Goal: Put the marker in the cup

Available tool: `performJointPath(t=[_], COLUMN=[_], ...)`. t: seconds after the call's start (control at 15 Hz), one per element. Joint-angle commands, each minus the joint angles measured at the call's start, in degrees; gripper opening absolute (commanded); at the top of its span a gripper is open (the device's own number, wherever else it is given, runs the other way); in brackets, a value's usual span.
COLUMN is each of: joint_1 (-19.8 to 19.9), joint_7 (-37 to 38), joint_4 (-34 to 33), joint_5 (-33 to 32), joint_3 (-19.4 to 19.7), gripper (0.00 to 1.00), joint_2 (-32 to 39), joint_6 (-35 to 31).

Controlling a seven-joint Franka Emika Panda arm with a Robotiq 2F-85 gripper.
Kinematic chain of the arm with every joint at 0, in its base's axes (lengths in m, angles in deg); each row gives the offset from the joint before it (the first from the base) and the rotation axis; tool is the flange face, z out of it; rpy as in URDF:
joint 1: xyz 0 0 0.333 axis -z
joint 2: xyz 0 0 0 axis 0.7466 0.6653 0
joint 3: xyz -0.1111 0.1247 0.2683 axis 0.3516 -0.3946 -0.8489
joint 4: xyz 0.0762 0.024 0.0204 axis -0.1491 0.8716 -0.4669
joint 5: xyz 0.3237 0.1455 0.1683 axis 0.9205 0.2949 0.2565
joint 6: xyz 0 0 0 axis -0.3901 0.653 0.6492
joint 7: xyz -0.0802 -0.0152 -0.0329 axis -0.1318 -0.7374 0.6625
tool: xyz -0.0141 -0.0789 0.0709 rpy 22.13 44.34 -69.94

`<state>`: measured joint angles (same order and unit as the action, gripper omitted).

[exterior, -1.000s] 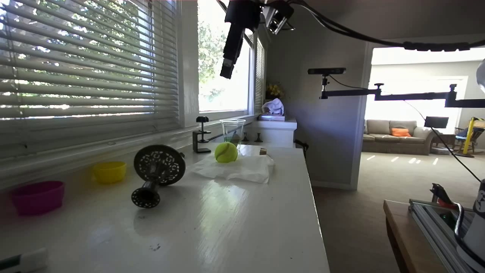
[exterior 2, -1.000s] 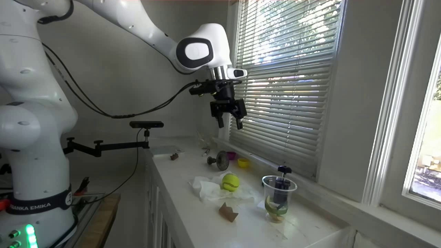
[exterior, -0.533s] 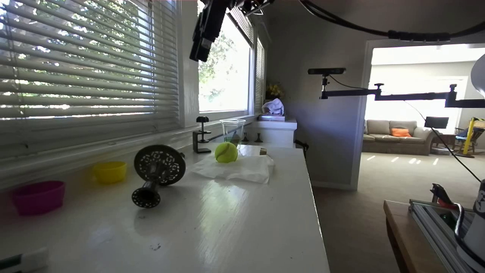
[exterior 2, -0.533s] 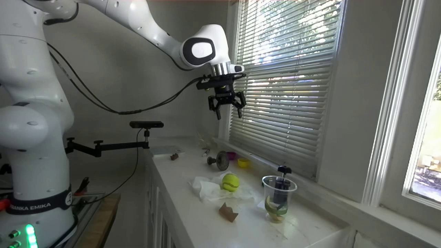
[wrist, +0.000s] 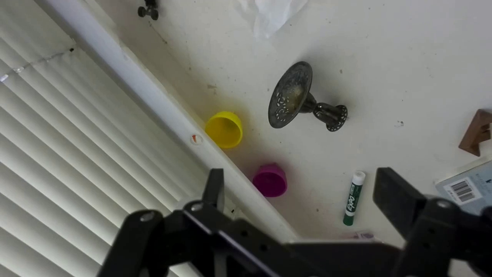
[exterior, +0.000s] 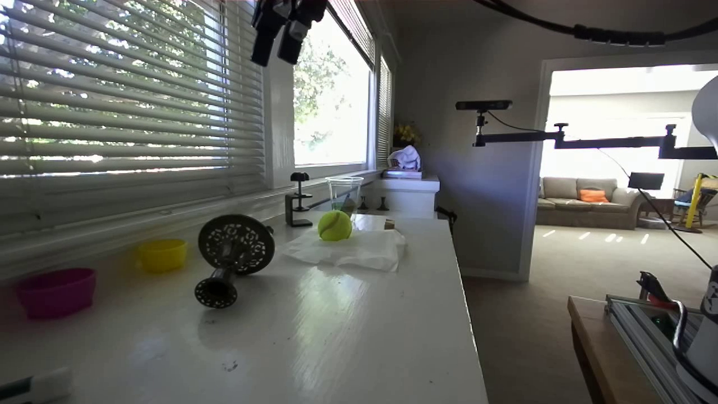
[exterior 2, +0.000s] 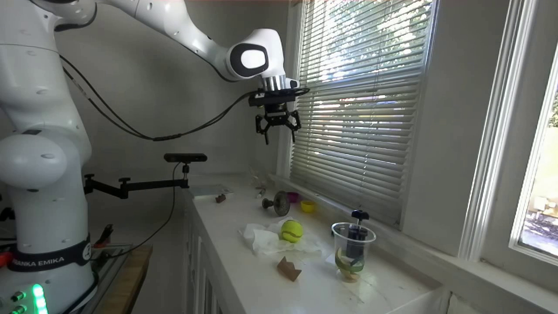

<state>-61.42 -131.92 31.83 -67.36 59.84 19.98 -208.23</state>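
A green and white marker (wrist: pixel 353 198) lies on the white counter (wrist: pixel 384 84). It also shows in the exterior views, cut off at a corner (exterior: pixel 42 386) and small at the far end (exterior 2: pixel 260 193). A clear plastic cup (exterior 2: pixel 354 250) with something green inside stands upright at the counter's other end; it also shows behind the ball (exterior: pixel 343 193). A yellow cup (wrist: pixel 224 130) and a magenta cup (wrist: pixel 270 180) sit by the window sill. My gripper (exterior 2: pixel 280 140) is open and empty, high above the counter. In the wrist view the marker appears between the fingers (wrist: pixel 300 177), nearer the right one.
A dark metal candle holder (wrist: pixel 294 98) lies on its side mid-counter. A tennis ball (exterior 2: pixel 291 231) rests on white paper (exterior 2: pixel 261 240). A black clamp (exterior: pixel 297 202) stands near the clear cup. A book (wrist: pixel 471 188) and brown piece (wrist: pixel 476 132) lie near the marker. Blinds (exterior 2: pixel 362 109) border the counter.
My gripper has risen and moved left in both exterior views. It has also turned, so both fingers now show apart. The marker and cups have not moved.
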Motion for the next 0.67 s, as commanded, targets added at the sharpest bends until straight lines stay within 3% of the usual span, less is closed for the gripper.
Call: performJointPath(t=[0.0, 0.4, 0.6], joint_1=[1.2, -1.4, -3.1], joint_7=[-0.2, -0.3, -0.4], joint_4=[0.4, 0.1, -0.4], joint_5=[-1.0, 0.5, 1.7], joint_3=[-1.0, -4.9, -7.7], gripper=[1.00, 1.00, 1.00], joint_2=[0.0, 2.5, 5.7], joint_6=[0.4, 4.2, 2.1])
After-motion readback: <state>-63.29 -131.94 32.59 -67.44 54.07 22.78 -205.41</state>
